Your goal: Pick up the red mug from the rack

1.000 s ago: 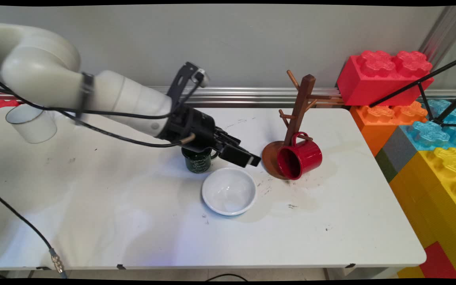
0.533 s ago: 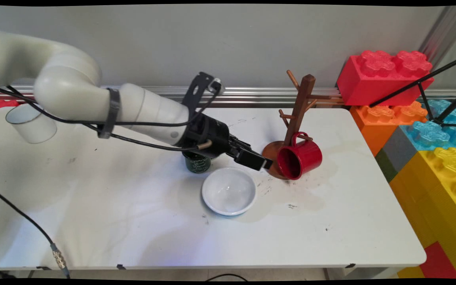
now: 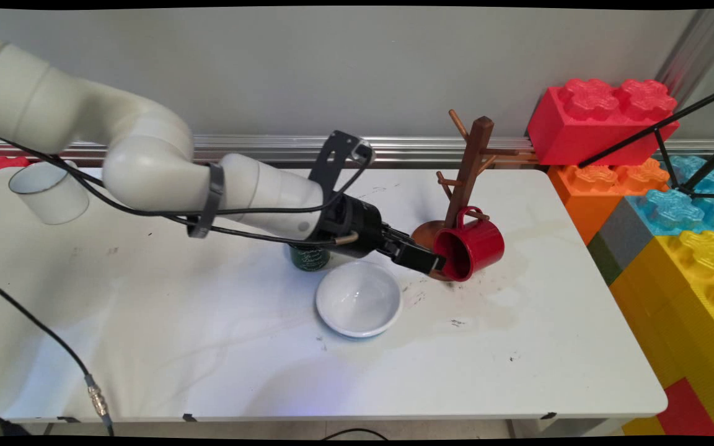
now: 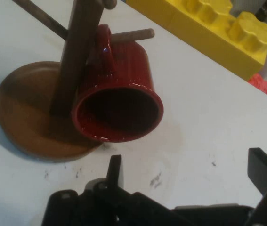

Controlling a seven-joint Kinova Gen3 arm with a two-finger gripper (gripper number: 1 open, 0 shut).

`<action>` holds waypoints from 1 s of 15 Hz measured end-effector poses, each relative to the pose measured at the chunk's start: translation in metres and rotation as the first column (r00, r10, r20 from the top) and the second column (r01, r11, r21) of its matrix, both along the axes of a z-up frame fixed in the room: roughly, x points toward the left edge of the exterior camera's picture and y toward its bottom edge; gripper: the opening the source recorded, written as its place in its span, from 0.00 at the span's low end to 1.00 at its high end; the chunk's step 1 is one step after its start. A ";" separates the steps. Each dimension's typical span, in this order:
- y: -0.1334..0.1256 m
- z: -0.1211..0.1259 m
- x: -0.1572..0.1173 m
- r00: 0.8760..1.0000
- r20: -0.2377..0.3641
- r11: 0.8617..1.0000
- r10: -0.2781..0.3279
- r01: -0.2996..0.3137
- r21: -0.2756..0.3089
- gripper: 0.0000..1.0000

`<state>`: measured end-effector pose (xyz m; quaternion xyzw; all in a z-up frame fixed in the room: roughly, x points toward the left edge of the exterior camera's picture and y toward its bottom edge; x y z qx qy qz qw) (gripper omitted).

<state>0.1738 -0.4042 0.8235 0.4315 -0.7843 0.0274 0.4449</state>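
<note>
A white tabletop with small dark marks on it is sitting in front of a plain grey wall, with a shiny metal rail running along its far edge. Big toy building blocks in red, orange, blue and yellow are piling up at the right side. A dark green mug is showing some pale writing, but the words are too small to read. The black two-finger hand is reaching low across the tabletop, and its fingers are standing wide apart with nothing between them. The hand is pointing right at the open mouth of a shiny red mug, very near its rim. The red mug is hanging by its handle from a low peg of a brown wooden mug tree and is leaning over the tree's round base. A round white bowl is sitting just under the hand. A white cup is standing far off at the left.
</note>
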 end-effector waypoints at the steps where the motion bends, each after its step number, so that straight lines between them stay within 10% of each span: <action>1: -0.001 -0.003 -0.002 1.000 -0.002 1.000 0.004 -0.004 0.000 1.00; 15: -0.020 -0.049 -0.051 0.996 -0.047 0.996 0.082 -0.080 0.037 1.00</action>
